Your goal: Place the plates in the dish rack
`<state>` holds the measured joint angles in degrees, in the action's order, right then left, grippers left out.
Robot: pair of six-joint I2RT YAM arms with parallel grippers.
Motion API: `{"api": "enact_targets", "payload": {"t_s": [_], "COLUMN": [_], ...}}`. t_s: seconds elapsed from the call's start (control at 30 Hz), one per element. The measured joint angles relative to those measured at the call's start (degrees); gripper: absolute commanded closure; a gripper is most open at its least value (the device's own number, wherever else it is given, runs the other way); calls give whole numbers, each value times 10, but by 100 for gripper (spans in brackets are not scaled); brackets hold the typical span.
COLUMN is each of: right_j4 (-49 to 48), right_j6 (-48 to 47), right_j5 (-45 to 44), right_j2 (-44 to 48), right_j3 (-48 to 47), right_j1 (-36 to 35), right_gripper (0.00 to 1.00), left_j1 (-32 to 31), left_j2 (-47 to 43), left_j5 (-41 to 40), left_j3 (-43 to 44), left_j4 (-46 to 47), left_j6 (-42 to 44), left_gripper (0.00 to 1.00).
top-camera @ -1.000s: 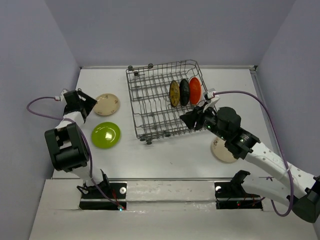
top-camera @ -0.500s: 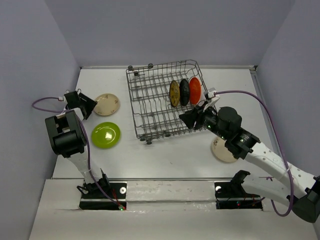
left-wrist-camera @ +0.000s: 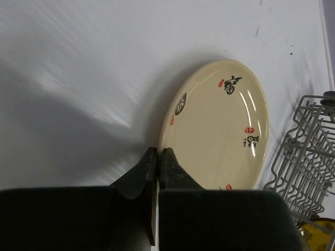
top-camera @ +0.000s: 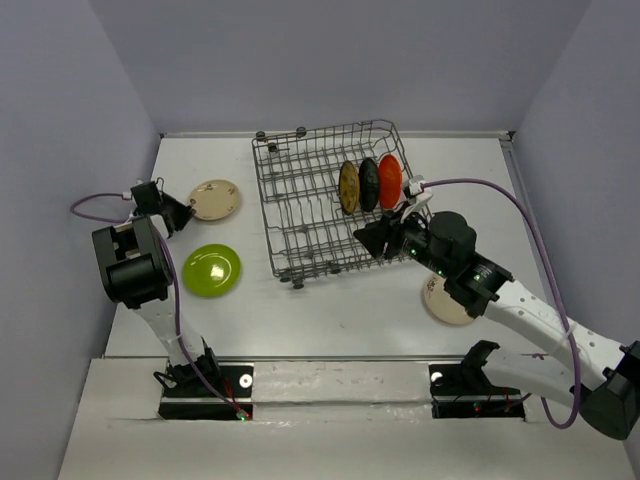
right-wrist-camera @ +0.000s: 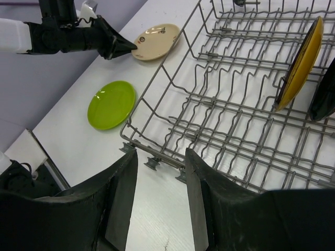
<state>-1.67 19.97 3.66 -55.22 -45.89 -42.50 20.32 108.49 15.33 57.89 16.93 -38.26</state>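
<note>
My left gripper [left-wrist-camera: 158, 151] is shut on the near rim of a cream plate with brown and red marks [left-wrist-camera: 220, 130], which sits tipped up on the table left of the dish rack [top-camera: 320, 205]. In the top view that gripper [top-camera: 186, 211] is beside the same plate [top-camera: 216, 198]. A lime green plate [top-camera: 211, 270] lies flat nearer the arm bases. Three plates stand upright in the rack: brown and yellow [top-camera: 348, 187], black [top-camera: 369, 183], orange [top-camera: 390, 180]. My right gripper [right-wrist-camera: 159, 157] hangs open and empty over the rack's near edge. Another cream plate [top-camera: 440, 303] lies partly under the right arm.
The rack's raised wire wall [right-wrist-camera: 157, 112] and small feet are just ahead of my right fingers. The left wall of the enclosure stands close behind the left arm [top-camera: 130, 265]. A purple cable [top-camera: 520, 215] loops over the right arm.
My left gripper has gone from open to shut on the cream plate's rim, and the plate has tipped and shifted slightly away. The right arm has edged a little left.
</note>
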Motion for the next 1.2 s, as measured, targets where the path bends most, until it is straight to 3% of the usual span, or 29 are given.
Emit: {"api": "enact_targets", "payload": {"t_s": [0.13, 0.27, 0.4, 0.53, 0.8, 1.0, 1.13, 1.17, 1.2], "right_j4": [-2, -2, -1, -2, 4, 14, 17, 16, 16], "right_j6": [4, 11, 19, 22, 12, 10, 13, 14, 18], "right_j5": [10, 33, 59, 82, 116, 119, 128, 134, 140], "right_j2": [-14, -44, -81, -120, -221, -254, -260, -262, -265], "right_j3": [0, -4, -28, -70, -193, -242, -252, -254, -257], "right_j1": [0, 0, 0, 0, 0, 9, 10, 11, 11], "right_gripper": [49, 36, 24, 15, 14, 13, 22, 35, 66], "left_j1": [-1, 0, -5, -56, -200, -241, -254, -259, -264], "left_j2": [-20, -93, -237, -376, -516, -591, -620, -623, -626], "left_j5": [-5, -26, -40, -44, 47, 111, 147, 153, 160], "left_j3": [-2, -21, -68, -89, -111, -148, -160, -163, -167], "left_j4": [-6, -25, -11, 8, 4, -34, -40, -40, -40], "left_j6": [0, -3, -19, -23, 15, 57, 79, 85, 91], "left_gripper": [94, 94, 94, 94, 94, 94, 94, 94, 93]}}
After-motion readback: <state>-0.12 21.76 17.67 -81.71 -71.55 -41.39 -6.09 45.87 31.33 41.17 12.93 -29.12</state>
